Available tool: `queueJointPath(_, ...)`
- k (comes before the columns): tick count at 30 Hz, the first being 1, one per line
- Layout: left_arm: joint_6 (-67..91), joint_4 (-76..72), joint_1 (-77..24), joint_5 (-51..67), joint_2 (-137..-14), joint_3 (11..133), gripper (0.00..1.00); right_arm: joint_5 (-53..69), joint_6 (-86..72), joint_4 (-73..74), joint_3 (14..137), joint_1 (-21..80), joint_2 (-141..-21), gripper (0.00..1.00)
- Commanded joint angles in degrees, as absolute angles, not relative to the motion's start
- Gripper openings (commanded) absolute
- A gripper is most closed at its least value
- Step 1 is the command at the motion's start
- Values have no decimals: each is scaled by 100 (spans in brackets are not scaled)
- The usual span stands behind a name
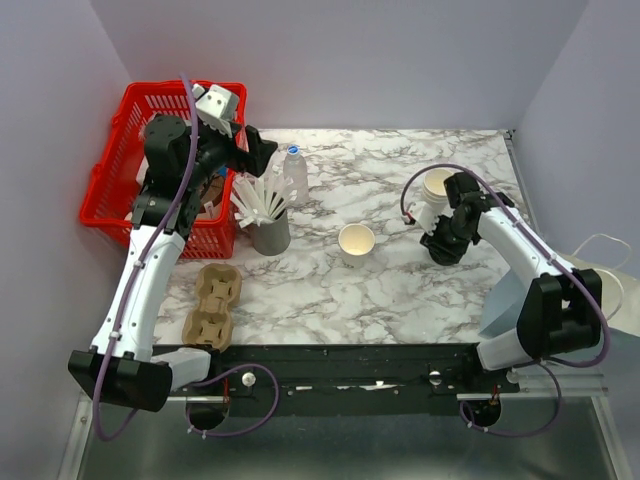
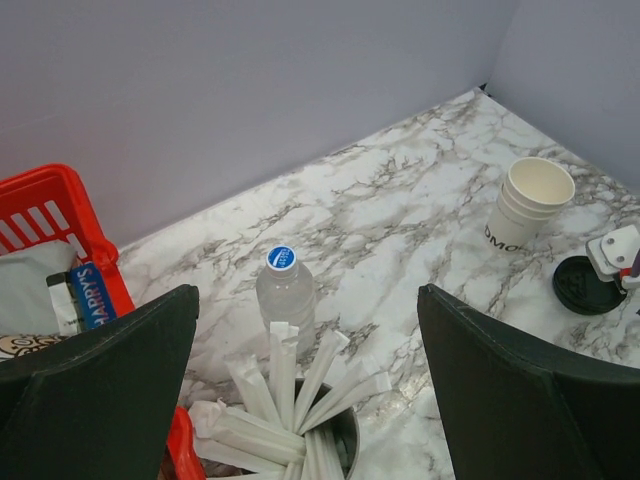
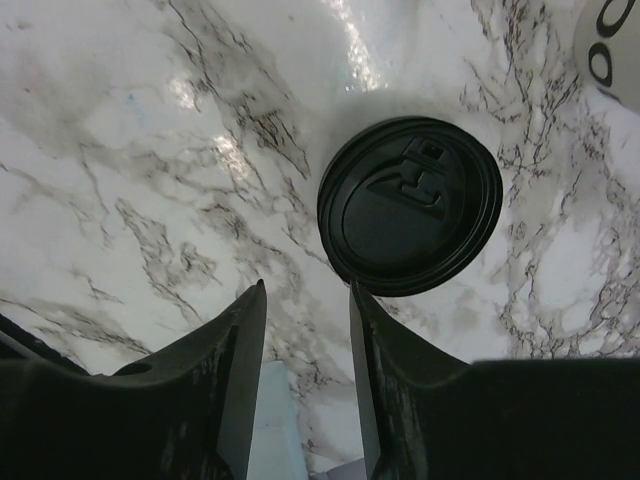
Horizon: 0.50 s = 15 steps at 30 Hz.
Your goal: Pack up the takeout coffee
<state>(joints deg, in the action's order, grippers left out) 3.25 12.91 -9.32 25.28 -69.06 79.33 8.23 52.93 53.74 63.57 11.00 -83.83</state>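
One loose cup (image 1: 356,243) stood open and unlidded at the centre of the top view, on the marble table (image 1: 400,290). A stack of further cups (image 1: 437,188) stood at the right of that view, just beside the right gripper (image 3: 306,295). In the right wrist view this gripper's jaws were partly apart with nothing between them, and a black lid (image 3: 410,205) lay flat on the table just beyond the fingertips. The left gripper (image 2: 305,290), jaws spread wide and empty, hovered at the upper left of the top view beside the red basket (image 1: 110,190), above the water bottle (image 1: 294,172) and the grey cup of straws (image 1: 268,215). The cardboard carrier (image 1: 212,305) at lower left held no cup. Judged progress: early. No cup was capped or seated, so both lidding and loading remained.
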Motion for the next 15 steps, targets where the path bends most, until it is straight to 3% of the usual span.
queueJointPath(1,527,1090,-896,2821,-6978,8121,99,563,5985,5230,6170,853,-8525,48)
queueJointPath(15,510,1099,-896,2830,-6935,8060,99,325,6644,4834,6100,782,-8947,43)
